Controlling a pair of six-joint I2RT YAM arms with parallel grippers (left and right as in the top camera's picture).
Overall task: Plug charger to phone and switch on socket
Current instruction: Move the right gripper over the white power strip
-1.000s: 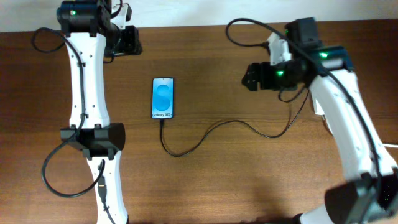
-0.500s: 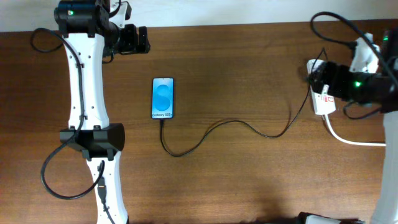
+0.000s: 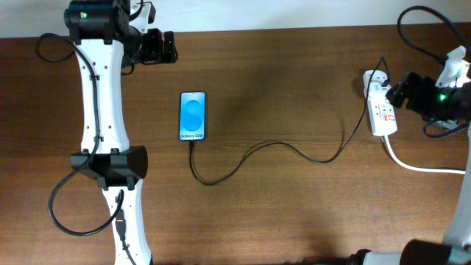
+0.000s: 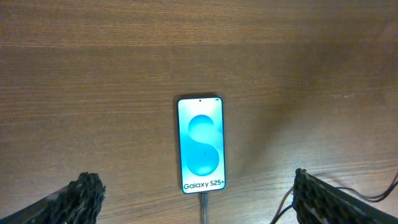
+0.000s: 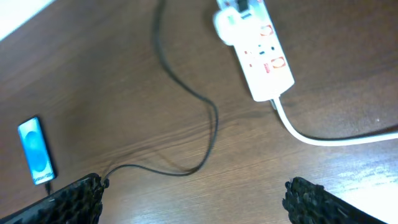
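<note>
- You had a table (image 3: 294,221) of dark reddish-brown wood, its grain running in long fine streaks.
- Your phone (image 4: 201,144) showed a black frame around a pale cyan screen with deeper blue rounded shapes. "Galaxy S25+" stood in dark letters along its lower edge.
- The charger (image 3: 265,149) was a thin black line with a white plug at one end.
- Your socket (image 5: 262,55) was white, with small red marks along its face.
- Its thick cord (image 5: 323,138) was plain white.
- Your left arm (image 3: 101,96) was white with black joints, and a green light glowed on its black top.
- Your right arm (image 3: 433,99) looked black near the socket, with a green light on it.
</note>
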